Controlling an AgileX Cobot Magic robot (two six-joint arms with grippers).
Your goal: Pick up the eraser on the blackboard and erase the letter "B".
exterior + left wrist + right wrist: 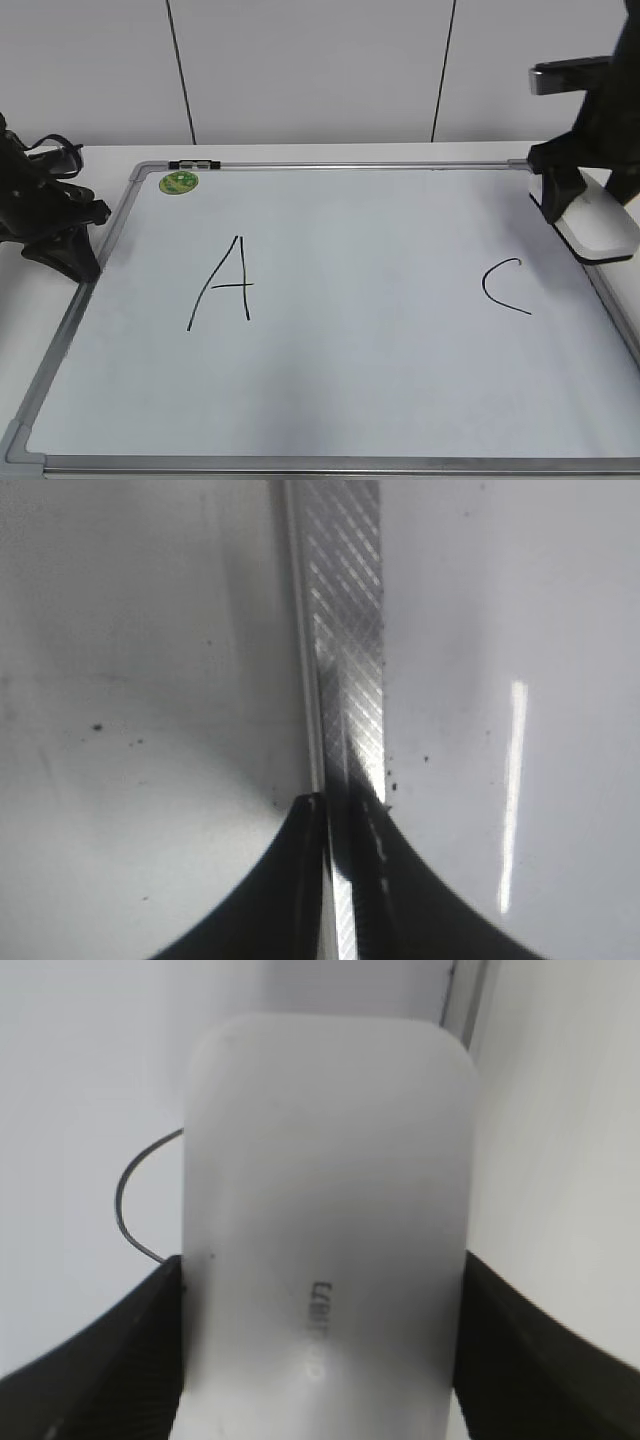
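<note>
The right end effector [320,1340] clamped the eraser [600,225], its grey print too blurred to read. The whiteboard [400,400] showed "A" [222,284] and "C" [503,287]. The left end effector was closed.

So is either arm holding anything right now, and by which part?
The right gripper has the smooth white rounded plastic eraser between its jaws, gripped across its long sides near one end. The left gripper holds nothing.

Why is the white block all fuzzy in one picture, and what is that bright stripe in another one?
In the right wrist view the eraser sits so close to the camera that it blurs, its grey print smeared. In the left wrist view the stripe is glare from a light on the shiny whiteboard. The exterior view is sharp, evenly lit.
</note>
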